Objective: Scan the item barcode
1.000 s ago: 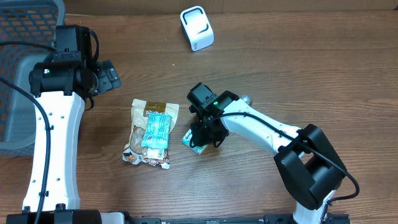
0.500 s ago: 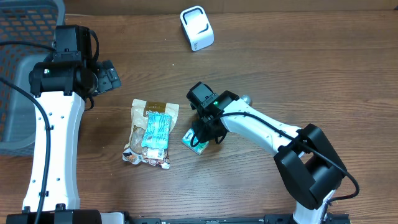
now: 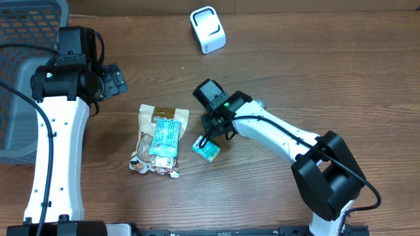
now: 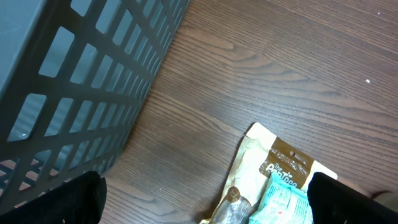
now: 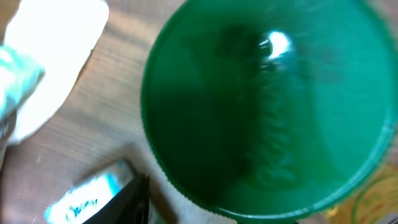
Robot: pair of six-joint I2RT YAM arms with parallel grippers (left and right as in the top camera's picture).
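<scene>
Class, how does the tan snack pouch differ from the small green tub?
The tan pouch is large and flat; the green tub is small with a round lid. A teal packet lies on the pouch, nothing on the tub. The right gripper is over the tub, not the pouch. Neither is at the white scanner.

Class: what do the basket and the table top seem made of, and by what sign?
Basket: probably grey plastic, matte, judging by its moulded lattice wall. Table top: wood or wood-look laminate, with dark grain lines and a slight sheen.
</scene>
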